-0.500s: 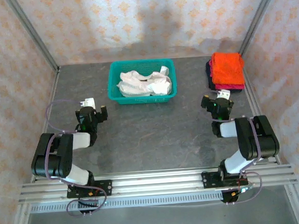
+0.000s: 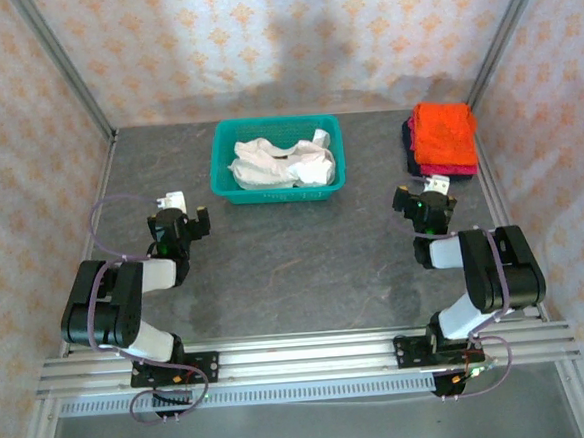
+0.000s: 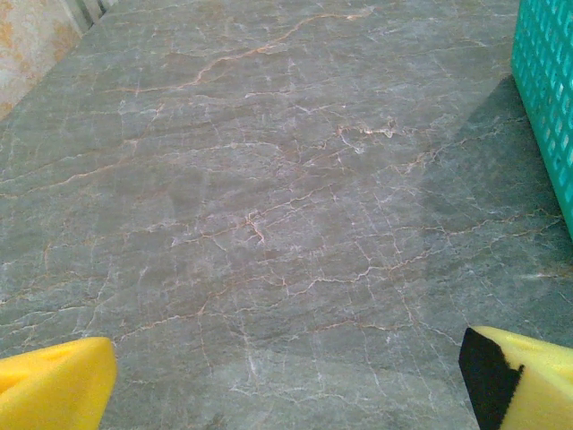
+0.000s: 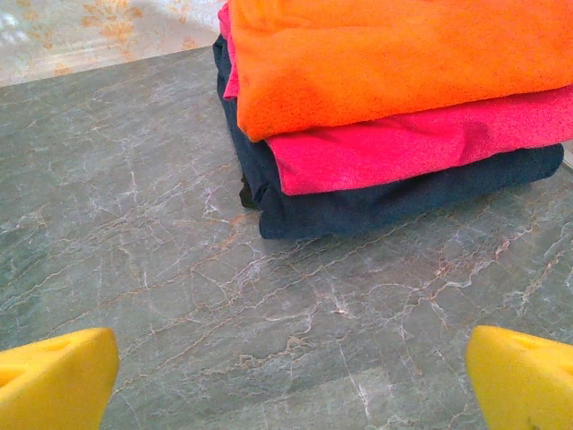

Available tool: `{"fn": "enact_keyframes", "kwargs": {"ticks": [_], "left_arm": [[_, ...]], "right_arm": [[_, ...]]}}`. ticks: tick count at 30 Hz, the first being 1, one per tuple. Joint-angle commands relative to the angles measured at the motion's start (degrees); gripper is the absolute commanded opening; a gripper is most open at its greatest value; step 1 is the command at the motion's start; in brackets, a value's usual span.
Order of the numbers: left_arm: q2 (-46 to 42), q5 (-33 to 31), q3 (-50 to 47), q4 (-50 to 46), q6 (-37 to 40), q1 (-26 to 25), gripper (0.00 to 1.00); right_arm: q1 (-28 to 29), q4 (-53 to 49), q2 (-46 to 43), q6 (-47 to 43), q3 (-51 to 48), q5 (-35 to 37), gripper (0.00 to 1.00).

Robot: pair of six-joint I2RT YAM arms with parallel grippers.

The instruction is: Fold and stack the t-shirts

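At the far edge of the bench (image 2: 305, 258), about midway along it, seeing a teal mesh basket (image 2: 280, 194) holding a white t-shirt (image 2: 280, 162), lying crumpled and unfolded inside. In the far right corner, finding a stack of folded shirts: orange shirt (image 4: 394, 54) lying on top, pink shirt (image 4: 421, 139) sitting under it, dark shirt (image 4: 394, 202) resting at the bottom on the bench.

Toward the left edge, noting the left gripper (image 2: 182, 222) hanging low over bare bench, nearer than the basket's left corner and apart from it, jaws standing wide apart and gripping nothing. Through the left wrist camera, catching its yellow fingertips (image 3: 54, 385) at the lower corners, with bare marbled surface lying between them and the basket's wall showing at the right.

Toward the right edge, noting the right gripper (image 2: 423, 202) pointing at the stack from just on its near side, not touching it, jaws likewise spreading wide and carrying nothing. Through the right wrist camera, seeing bare bench lying between its fingertips and the stack sitting just beyond.
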Motion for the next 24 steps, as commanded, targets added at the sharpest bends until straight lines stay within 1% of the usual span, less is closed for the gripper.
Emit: {"fn": "enact_keyframes", "kwargs": {"ticks": [1, 8, 10, 13, 15, 17, 20, 22, 24], "left_arm": [[-0.6, -0.6, 1.1, 1.7, -0.3, -0.7, 1.0], [-0.7, -0.2, 0.9, 1.9, -0.2, -0.7, 1.0], [-1.8, 2.2, 1.8, -0.6, 1.3, -1.1, 1.0], [-5.3, -0.5, 3.4, -6.1, 3.8, -3.8, 1.0], [-8.5, -1.2, 4.5, -11.6, 7.2, -6.2, 1.0], [-12.1, -4.0, 5.6, -17.1, 10.4, -9.6, 1.0], [-18.6, -4.8, 5.5, -22.0, 12.4, -13.4, 1.0], [-22.7, -4.6, 5.6, -24.9, 12.8, -16.6, 1.0], [-26.1, -5.3, 5.6, -27.1, 12.8, -20.4, 1.0]], "right_arm": [[0.2, 1.6, 0.1, 0.1, 0.4, 1.0, 0.99], [0.2, 2.1, -0.1, 0.1, 0.0, 0.9, 0.99], [0.2, 3.5, -0.5, -0.2, -0.8, 0.4, 0.99], [0.3, 3.0, -4.0, -0.2, -2.0, 0.6, 0.99], [0.7, -1.2, -8.5, -0.5, -1.9, 1.4, 0.99], [1.0, -7.4, -14.3, -0.3, -1.1, 1.3, 0.99], [1.2, -21.3, -22.5, 3.3, 3.0, 0.8, 0.99], [1.5, -30.0, -25.6, 5.4, 6.6, -0.6, 0.99], [2.1, -36.7, -26.7, 7.4, 10.3, -2.1, 0.99]]}}
